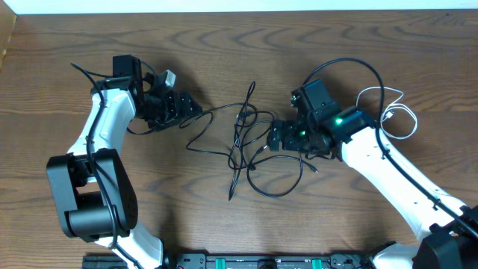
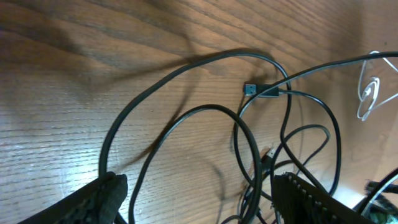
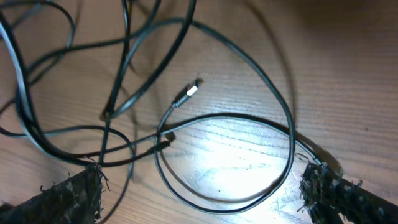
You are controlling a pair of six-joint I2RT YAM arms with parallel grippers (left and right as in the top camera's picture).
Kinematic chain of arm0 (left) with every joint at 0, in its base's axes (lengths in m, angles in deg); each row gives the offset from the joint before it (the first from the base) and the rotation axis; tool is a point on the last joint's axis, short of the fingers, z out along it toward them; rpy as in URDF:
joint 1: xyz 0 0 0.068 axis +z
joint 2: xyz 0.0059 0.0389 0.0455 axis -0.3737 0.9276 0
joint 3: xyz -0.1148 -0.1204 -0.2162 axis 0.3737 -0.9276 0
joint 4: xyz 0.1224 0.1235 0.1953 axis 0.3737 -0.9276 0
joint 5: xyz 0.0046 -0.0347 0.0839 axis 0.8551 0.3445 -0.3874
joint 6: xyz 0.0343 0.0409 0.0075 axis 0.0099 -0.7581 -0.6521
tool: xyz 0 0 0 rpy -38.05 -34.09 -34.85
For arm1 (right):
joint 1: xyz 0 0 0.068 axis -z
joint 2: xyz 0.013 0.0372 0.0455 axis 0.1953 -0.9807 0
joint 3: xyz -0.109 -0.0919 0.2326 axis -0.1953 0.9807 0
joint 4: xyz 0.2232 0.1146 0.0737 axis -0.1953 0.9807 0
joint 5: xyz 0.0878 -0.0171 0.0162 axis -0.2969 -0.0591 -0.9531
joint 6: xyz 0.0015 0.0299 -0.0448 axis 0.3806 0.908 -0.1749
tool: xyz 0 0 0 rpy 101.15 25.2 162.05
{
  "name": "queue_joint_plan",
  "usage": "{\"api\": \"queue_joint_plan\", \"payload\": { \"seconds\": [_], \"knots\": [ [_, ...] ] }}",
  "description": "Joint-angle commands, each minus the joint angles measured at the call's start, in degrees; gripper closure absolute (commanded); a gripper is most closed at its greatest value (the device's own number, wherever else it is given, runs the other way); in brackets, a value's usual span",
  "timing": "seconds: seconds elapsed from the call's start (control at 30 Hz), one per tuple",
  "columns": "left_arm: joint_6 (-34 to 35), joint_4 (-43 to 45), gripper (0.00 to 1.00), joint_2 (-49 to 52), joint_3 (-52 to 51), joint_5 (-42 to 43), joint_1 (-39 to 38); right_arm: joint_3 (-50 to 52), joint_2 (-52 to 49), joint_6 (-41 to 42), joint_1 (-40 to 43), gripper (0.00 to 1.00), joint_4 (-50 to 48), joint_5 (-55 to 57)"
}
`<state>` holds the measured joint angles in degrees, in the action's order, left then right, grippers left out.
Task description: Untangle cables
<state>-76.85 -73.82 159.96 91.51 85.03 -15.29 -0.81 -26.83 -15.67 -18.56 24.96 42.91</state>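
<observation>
Choosing a strand among the tangled cables (image 1: 243, 142), it seems: left hand (image 1: 190, 107) and right hand (image 1: 275, 137) both spread; next needs a single-strand pinch.

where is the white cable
In the overhead view the white cable lies looped on the table's right side, just past the right arm, apart from the black cables tangled at the centre.

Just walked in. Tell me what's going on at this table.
Two robot arms are working on a tangle of black cables in the middle of the table. The left gripper sits at the tangle's left edge and the right gripper at its right edge. Both are open, with cable loops lying between their fingers but nothing clamped. The cables cross over one another and are not yet untangled. A white cable lies apart, off to the right.
</observation>
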Motion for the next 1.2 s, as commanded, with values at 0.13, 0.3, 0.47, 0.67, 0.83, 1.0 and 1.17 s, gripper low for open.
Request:
{"api": "queue_joint_plan", "payload": {
  "seconds": [0.13,0.3,0.47,0.67,0.83,1.0,1.17],
  "knots": [
    [1.6,-0.2,0.21,-0.2,-1.2,0.2,-0.2,3.3,-0.3,0.9,-0.7,0.01,-0.2,2.5],
    [5.0,0.7,0.20,0.0,-2.3,-4.5,-1.6,5.0,-0.3,0.9,-1.0,0.01,-2.2,3.6],
    [4.7,1.3,0.25,0.0,-2.3,-5.2,-2.8,8.3,-0.3,1.3,-1.0,0.01,-8.3,4.3],
    [1.8,0.2,0.24,-3.5,-1.4,-5.2,-2.9,15.7,-0.3,7.1,-1.0,0.01,-19.1,4.3],
    [0.7,-0.1,0.24,-12.5,-1.5,-6.2,-2.9,23.1,-0.3,10.9,-1.0,0.01,-30.4,4.1],
    [3.2,0.0,0.24,-20.7,-1.5,-6.0,-5.1,28.5,-0.3,11.2,-1.0,0.01,-41.4,4.1],
    [3.0,0.5,0.24,-22.2,-1.5,-7.4,-12.3,29.2,-0.3,10.7,-1.0,0.01,-43.1,4.2]
  ]
}}
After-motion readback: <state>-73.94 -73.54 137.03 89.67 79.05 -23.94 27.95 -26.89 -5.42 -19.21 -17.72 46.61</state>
